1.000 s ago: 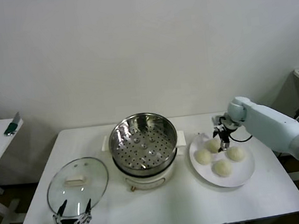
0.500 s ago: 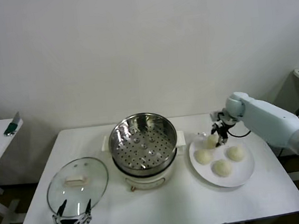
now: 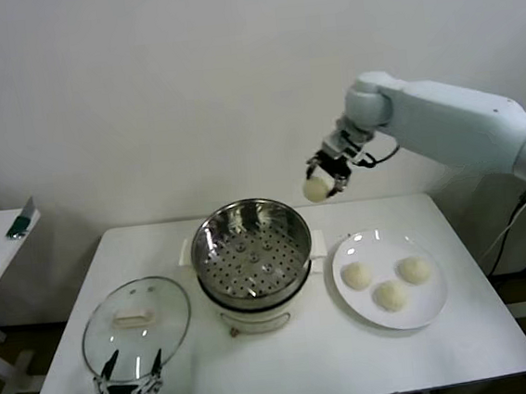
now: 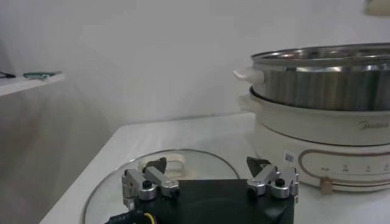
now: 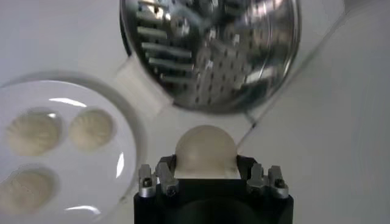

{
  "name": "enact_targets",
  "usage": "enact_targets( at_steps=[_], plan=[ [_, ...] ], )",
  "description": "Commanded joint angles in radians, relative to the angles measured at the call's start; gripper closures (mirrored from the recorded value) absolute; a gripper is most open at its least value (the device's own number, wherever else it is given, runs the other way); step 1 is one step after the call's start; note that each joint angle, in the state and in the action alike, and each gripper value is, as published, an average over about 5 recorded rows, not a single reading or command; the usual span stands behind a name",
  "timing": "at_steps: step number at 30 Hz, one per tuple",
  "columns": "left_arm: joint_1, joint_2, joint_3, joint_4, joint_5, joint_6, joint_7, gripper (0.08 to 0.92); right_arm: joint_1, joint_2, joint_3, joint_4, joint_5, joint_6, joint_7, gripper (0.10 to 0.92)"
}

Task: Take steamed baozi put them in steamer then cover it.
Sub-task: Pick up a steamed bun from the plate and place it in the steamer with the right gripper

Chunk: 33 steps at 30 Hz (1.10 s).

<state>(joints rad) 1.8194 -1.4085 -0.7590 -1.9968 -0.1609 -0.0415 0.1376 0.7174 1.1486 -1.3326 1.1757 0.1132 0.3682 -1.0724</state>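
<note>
one baozi (image 3: 315,189) sits pinched between the fingers of our right gripper (image 3: 325,176), which is closed around it and holds it in the air right of centre in the upper half of the head view, above and just right of the steamer's far rim. in the right wrist view the same bun (image 5: 205,151) fills the gap between our two fingers (image 5: 159,176), its dome poking out past them, with the perforated tray of the steamer (image 5: 210,52) and the table beyond it.

three more baozi (image 3: 390,295) lie on the white plate (image 3: 434,309) at the lower right of the head view, just beside the steamer (image 3: 252,263), which stands at the centre of the white table (image 3: 308,370) with nothing in its tray.

the cover (image 3: 136,327) lies flat on the table at the lower left, handle up. our left gripper (image 3: 128,378) hovers above the near edge of that cover, fingers spread wide and holding nothing; the left wrist view shows both fingers (image 4: 146,182) apart over the glass (image 4: 195,161).
</note>
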Motion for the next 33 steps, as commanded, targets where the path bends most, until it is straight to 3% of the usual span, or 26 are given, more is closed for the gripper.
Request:
enact_targets(
  at_steps=[1,8,15,24,33],
  plan=[
    [0.004,0.002,0.002,-0.003,0.01,-0.006,0.0,0.177,0.017,0.215,-0.074,0.041,-0.152,0.275,0.041,0.364],
    [0.011,-0.003,0.005,-0.011,0.012,-0.01,-0.001,0.177,-0.178,0.297,-0.015,-0.179,-0.354,0.336,0.083,0.364],
    [0.014,0.0,0.003,-0.01,0.013,-0.018,-0.002,0.177,-0.271,0.35,0.065,-0.352,-0.461,0.382,0.124,0.364],
    [0.011,0.001,0.006,-0.01,0.011,-0.022,-0.002,0.177,-0.315,0.412,0.134,-0.518,-0.528,0.413,0.144,0.364],
    [0.006,0.005,0.007,-0.006,0.006,-0.022,-0.002,0.177,-0.333,0.429,0.138,-0.569,-0.529,0.421,0.136,0.364]
  ],
)
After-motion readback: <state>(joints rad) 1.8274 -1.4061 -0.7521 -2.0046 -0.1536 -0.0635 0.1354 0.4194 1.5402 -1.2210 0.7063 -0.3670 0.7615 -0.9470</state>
